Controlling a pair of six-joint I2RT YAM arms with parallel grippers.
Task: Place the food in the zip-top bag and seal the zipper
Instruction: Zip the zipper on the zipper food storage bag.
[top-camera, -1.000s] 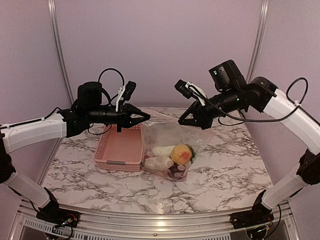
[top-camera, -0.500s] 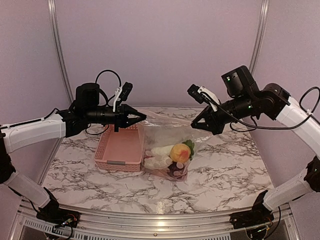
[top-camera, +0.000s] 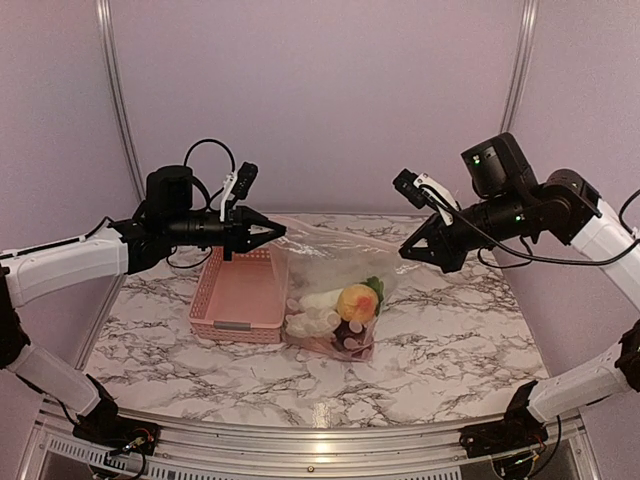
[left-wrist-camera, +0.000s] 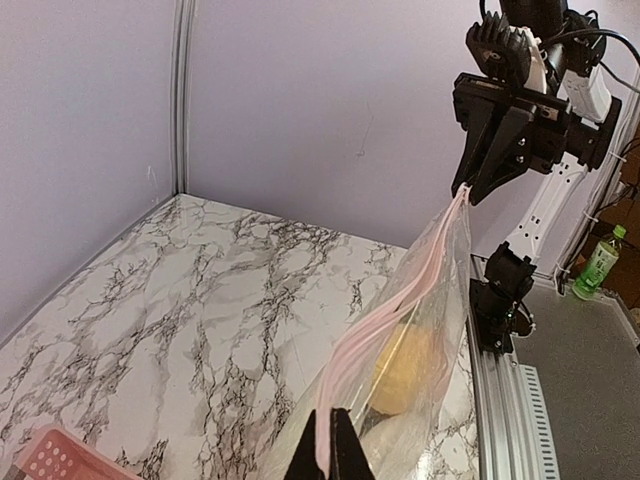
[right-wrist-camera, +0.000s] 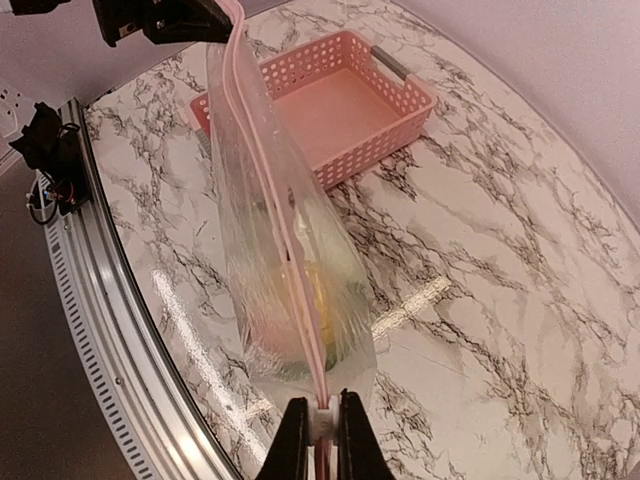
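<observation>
As left gripper (top-camera: 277, 230) and right gripper (top-camera: 405, 254) clench its ends, zipper (left-wrist-camera: 400, 300) stretches — left-to-right.

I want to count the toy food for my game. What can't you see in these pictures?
How many pieces of food: top view, they overlap and the shiny zip-top bag blurs them.
Whether the zipper is pressed shut all along: too thin in every view.
The bag's bottom: left wrist view, cut by the lower edge.
Most of the pink basket: same view, cut by the corner.
</observation>
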